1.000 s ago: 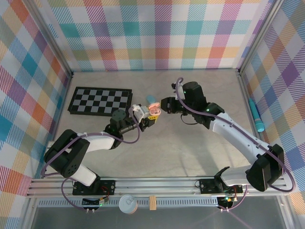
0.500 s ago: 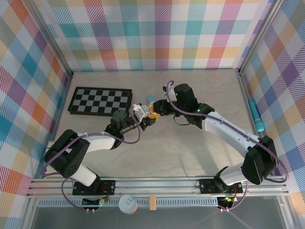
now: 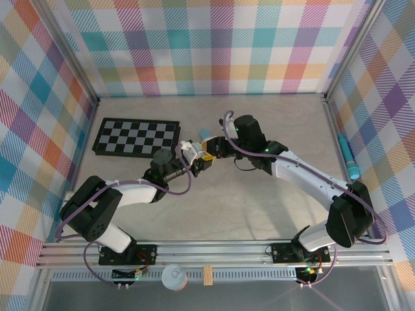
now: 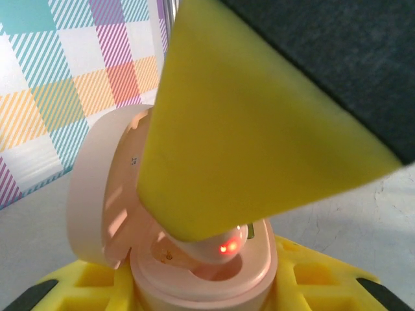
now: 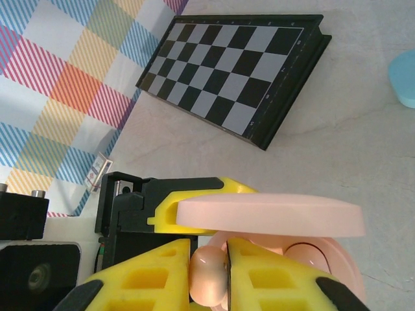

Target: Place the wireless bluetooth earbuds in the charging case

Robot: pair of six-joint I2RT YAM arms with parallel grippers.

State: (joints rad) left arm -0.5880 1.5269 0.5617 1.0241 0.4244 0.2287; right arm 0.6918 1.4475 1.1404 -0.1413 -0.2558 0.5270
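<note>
At mid-table, the left gripper (image 3: 200, 162) clamps the pink charging case (image 4: 194, 285) by its base, lid open; the right gripper (image 5: 227, 272), at its three o'clock, pinches a pink earbud (image 5: 206, 275) at the case's well; a chessboard (image 3: 136, 137) lies at ten o'clock.

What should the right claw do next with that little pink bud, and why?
Probably ease it slightly lower: the right claw pinches the pink earbud at a socket of the open pink case, which the left claw holds.
</note>
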